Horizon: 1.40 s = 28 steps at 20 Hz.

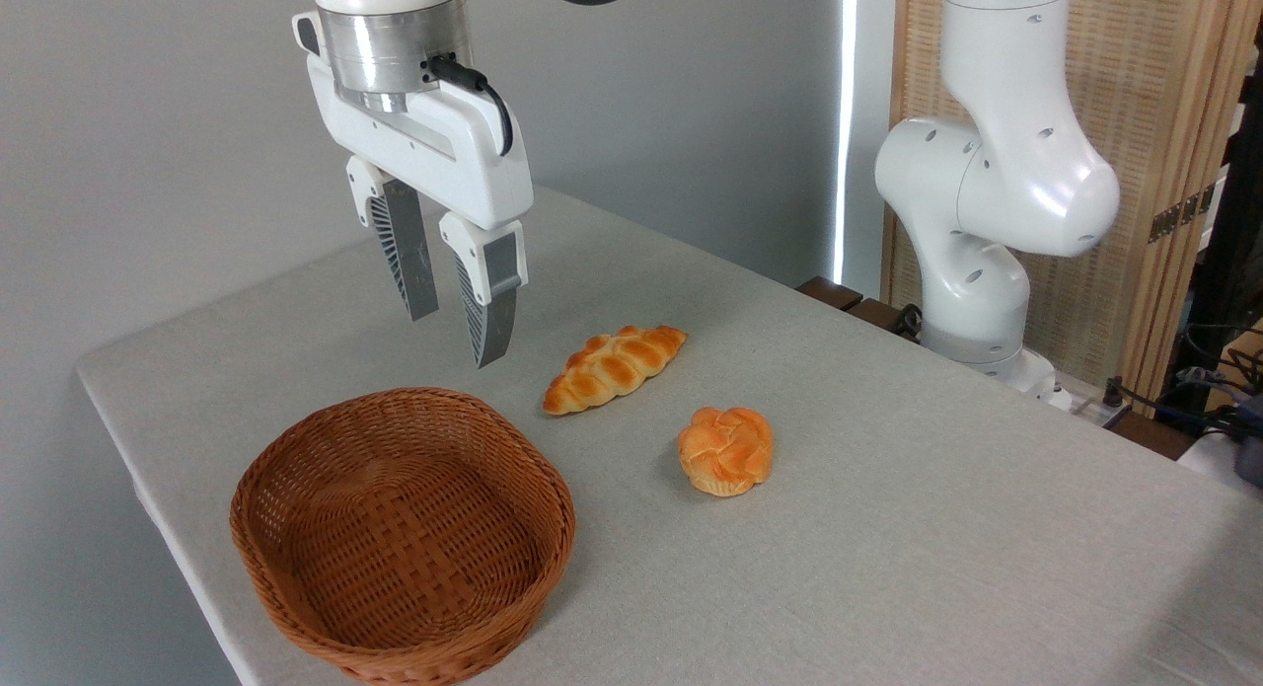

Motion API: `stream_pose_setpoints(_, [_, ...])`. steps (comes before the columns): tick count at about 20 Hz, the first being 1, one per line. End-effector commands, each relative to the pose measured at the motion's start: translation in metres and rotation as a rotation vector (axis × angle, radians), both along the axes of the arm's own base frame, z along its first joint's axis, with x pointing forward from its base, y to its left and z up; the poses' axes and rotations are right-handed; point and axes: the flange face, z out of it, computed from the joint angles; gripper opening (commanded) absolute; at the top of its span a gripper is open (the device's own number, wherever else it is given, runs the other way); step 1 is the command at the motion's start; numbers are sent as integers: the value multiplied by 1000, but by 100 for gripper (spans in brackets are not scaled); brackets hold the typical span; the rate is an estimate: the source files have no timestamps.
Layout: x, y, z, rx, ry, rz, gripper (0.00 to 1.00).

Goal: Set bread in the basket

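The bread [614,368], a long braided golden-orange loaf, lies on the grey table at centre, slanting up to the right. The basket [296,459], an oval of reddish-brown wicker, sits at the front left with nothing inside. My gripper [454,339] hangs in the air above the basket's far rim, to the left of the bread and apart from it. Its two grey ribbed fingers [409,262] point down, open, with nothing between them.
A round knotted orange bun [726,449] rests on the table to the right of the bread. The arm's white base [987,232] stands at the table's back right. The table's left edge [128,439] runs just to the left of the basket.
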Motion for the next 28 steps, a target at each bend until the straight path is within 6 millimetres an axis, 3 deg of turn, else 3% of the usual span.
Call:
stream_pose_setpoints(1, [-4, 1, 7, -14, 12, 9, 100])
stream_pose_setpoints(28, [-4, -2, 6, -5, 14, -3, 100])
